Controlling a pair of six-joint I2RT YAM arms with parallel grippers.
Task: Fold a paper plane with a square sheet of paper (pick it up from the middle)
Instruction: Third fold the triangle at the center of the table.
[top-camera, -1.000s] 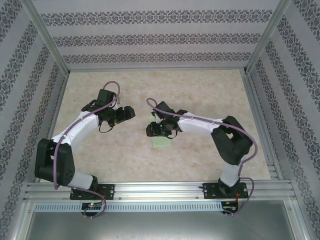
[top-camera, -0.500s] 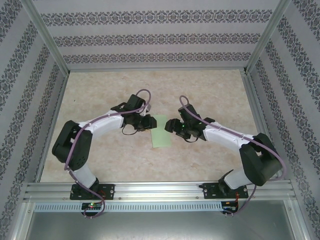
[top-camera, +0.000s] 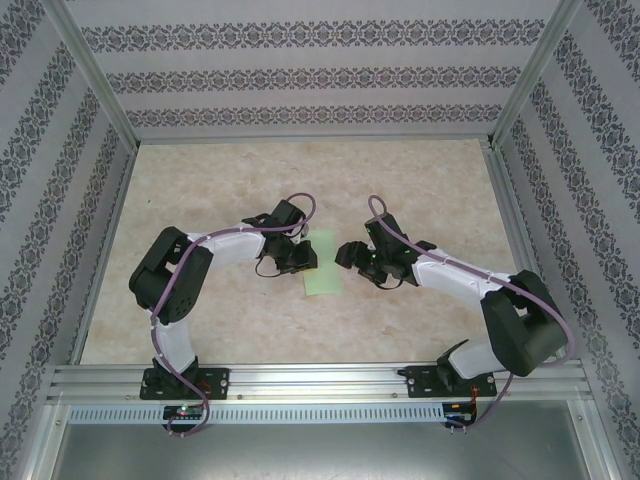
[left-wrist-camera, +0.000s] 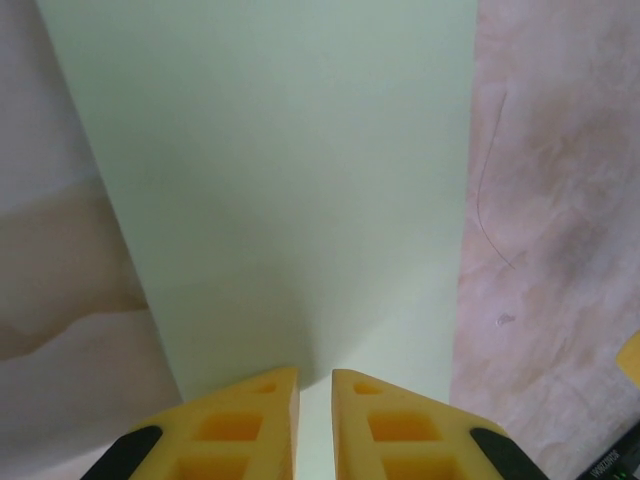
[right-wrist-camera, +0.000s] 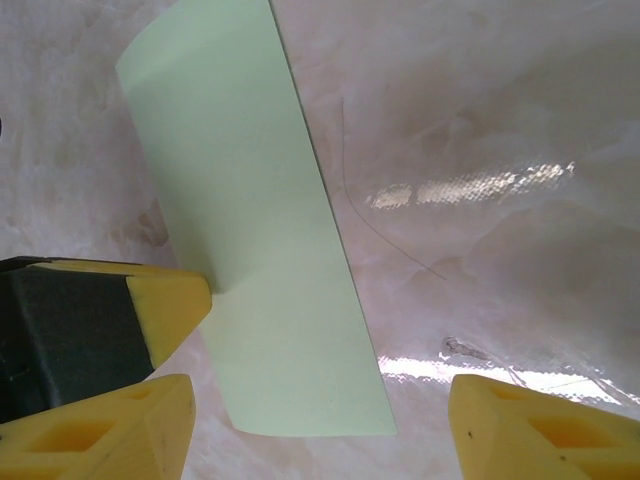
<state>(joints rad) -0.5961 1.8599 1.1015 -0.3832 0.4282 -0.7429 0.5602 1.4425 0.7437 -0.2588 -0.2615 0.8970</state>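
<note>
Patterned wallpaper (top-camera: 300, 75) lines three sides of the cell, and a pale marbled table (top-camera: 430, 180) lies inside a metal frame (top-camera: 320, 378). Both arms reach inward from the near rail and meet around the middle of the table.

The sheet of paper (top-camera: 325, 276) sits there as a pale green upright rectangle between the two wrists. The left gripper (top-camera: 307, 258) is at its left side and the right gripper (top-camera: 346, 255) just off its right side.

From the left wrist, the left gripper's yellow fingers (left-wrist-camera: 245, 425) are drawn almost together. Green paper fills the thin slit between them, and the sheet runs on beneath them and spreads away ahead of them.

From the right wrist, one tip of the left gripper (right-wrist-camera: 170, 300) touches the paper's left edge about halfway along. The far part of the sheet looks slightly bowed up off the table.

The right gripper's own fingers (right-wrist-camera: 540, 430) stand wide apart. Its jaws are open and hold nothing, and the near end of the sheet lies between them.

A thin dark curved line (right-wrist-camera: 380, 230) marks the table just right of the paper.
</note>
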